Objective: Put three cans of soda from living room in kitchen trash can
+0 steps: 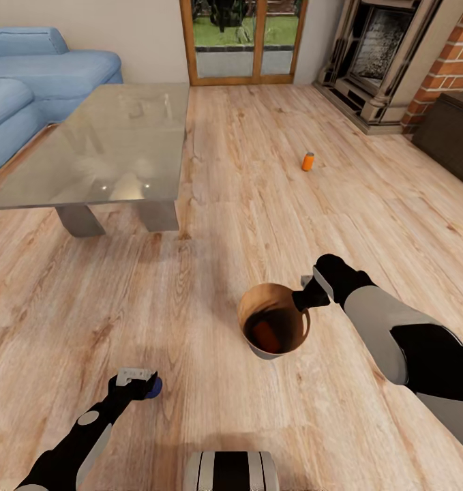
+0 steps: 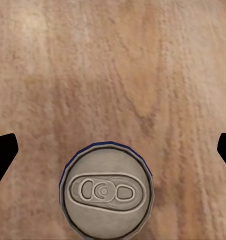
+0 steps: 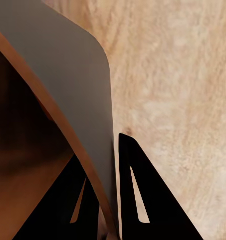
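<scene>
On the plank floor of the living room, I have the trash can pinched by its rim in my right tool, and one orange can already lies in its dark inside. My left tool hangs over the blue can, which stands upright on the floor. The second orange can stands well apart, out toward the fireplace.

The step in hand, as I judge it, is picking up the blue can. To do it well I should centre the tool first: in the left wrist view the can top sits toward one edge of the frame, not midway between my two fingertips, which stand wide apart and hold nothing. I would shift until the lid lies on the line between them, come straight down, and close on the wall of the can below its rim, so it does not tip. Meanwhile I should keep the bin level so the orange can stays in.

The head view gives the layout, the far can and the glass-topped surface, but my left fingers hide most of the blue can. The left wrist view gives its offset. The right wrist view shows what the head view cannot: one finger outside the bin wall, the other inside, closed on it.
</scene>
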Controlling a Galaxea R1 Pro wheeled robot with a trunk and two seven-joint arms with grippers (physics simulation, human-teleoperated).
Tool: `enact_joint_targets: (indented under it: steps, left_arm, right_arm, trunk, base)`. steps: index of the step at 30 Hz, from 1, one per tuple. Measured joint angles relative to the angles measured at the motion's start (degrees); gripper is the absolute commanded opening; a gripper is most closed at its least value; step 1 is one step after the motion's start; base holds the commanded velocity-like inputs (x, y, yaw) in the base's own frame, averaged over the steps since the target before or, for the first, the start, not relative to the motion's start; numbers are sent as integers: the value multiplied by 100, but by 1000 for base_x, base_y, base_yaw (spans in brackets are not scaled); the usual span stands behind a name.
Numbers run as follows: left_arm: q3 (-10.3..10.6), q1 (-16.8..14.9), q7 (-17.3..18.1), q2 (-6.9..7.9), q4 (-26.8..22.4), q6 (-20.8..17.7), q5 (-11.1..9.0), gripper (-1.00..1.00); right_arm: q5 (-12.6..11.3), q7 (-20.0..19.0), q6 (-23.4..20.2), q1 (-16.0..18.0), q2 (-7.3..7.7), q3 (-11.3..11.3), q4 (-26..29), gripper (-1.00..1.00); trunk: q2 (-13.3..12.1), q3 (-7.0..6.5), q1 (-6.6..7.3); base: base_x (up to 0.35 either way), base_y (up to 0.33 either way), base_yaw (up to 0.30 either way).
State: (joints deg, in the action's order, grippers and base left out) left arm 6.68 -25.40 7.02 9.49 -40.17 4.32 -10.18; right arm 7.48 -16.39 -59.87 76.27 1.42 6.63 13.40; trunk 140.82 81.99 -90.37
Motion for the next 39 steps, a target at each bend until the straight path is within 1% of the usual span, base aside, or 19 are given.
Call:
enact_joint_targets:
  steps: [5, 6, 10, 11, 15, 16, 17, 18, 19, 20, 21, 23, 24, 26, 28, 32, 39]
  left_arm:
    - [5, 0, -12, -6, -27, 66, 5, 100]
    - [9, 0, -17, -12, -52, 155, 6, 100]
    - [15, 9, -32, -22, -84, 835, 7, 100]
    - [13, 12, -42, -26, -87, 1096, 9, 100]
    - [5, 21, -62, -28, -79, 1437, 8, 100]
    - [0, 23, -70, -30, -77, 1532, 8, 100]
    - [-2, 24, -71, -30, -76, 1555, 8, 100]
    - [-3, 24, -73, -31, -70, 1572, 8, 100]
    - [-4, 24, -74, -31, -64, 1586, 8, 100]
    - [-7, 23, -75, -32, -55, 1608, 8, 100]
    - [-8, 23, -76, -32, -50, 1617, 8, 100]
    - [-17, 22, -77, -33, -20, 1635, 8, 100]
    - [-18, 23, -78, -33, -17, 1635, 8, 100]
    - [-24, 22, -81, -33, -10, 1630, 9, 100]
    - [-28, 23, -84, -33, -8, 1626, 11, 100]
    - [-31, 19, -86, -33, 31, 1613, 13, 100]
    - [-34, 15, -87, -33, 233, 1595, -16, 100]
  right_arm:
    - [18, 1, 1, 6, 0, 2, 4, -100]
    - [27, 1, 2, 6, 0, 4, 4, -100]
    - [18, 0, 0, 2, 5, 2, 4, -100]
    - [13, 0, -1, 0, 8, 2, 4, -100]
    - [23, 1, -1, 7, 15, 8, 7, -100]
    - [-3, -3, -13, 43, 11, 51, 0, -100]
    - [-78, -8, -13, 81, 15, 121, -15, -100]
    - [-156, -49, -13, 93, 61, 149, -16, -100]
    - [-319, -74, -13, 65, 155, 116, -11, -100]
    - [-364, -66, -13, 34, 194, 65, 15, -100]
    - [-301, -35, -13, 52, 146, 69, 19, -100]
    - [-217, -43, -13, 69, 95, 102, 38, -100]
    - [-253, -59, -13, 74, 111, 131, 38, -100]
    - [-298, -66, -13, 40, 140, 116, 71, -100]
    - [-312, -67, -13, 37, 142, 129, 83, -100]
    - [-281, -62, -13, 40, 119, 144, 99, -100]
    - [-286, -63, -13, 40, 119, 144, 101, -100]
  trunk:
    - [201, 124, -110]
    - [240, 148, -131]
    - [246, 251, -142]
    - [248, 275, -145]
    - [254, 366, -153]
    - [256, 388, -153]
    - [258, 410, -154]
    - [260, 432, -154]
    - [261, 454, -147]
    - [262, 476, -130]
    - [263, 499, -112]
    - [263, 500, -114]
    - [263, 499, -119]
    - [263, 499, -117]
    - [263, 500, -119]
    - [263, 500, -120]
    - [263, 500, -121]
  base:
    - [0, 0, 0]
    - [0, 0, 0]
    - [0, 0, 0]
    - [0, 0, 0]
    - [0, 0, 0]
    - [0, 0, 0]
    - [0, 0, 0]
    - [0, 0, 0]
    - [0, 0, 0]
    - [0, 0, 0]
    - [0, 0, 0]
    - [0, 0, 0]
    - [0, 0, 0]
    - [0, 0, 0]
    - [0, 0, 0]
    - [0, 0, 0]
    - [-9, 0, 0]
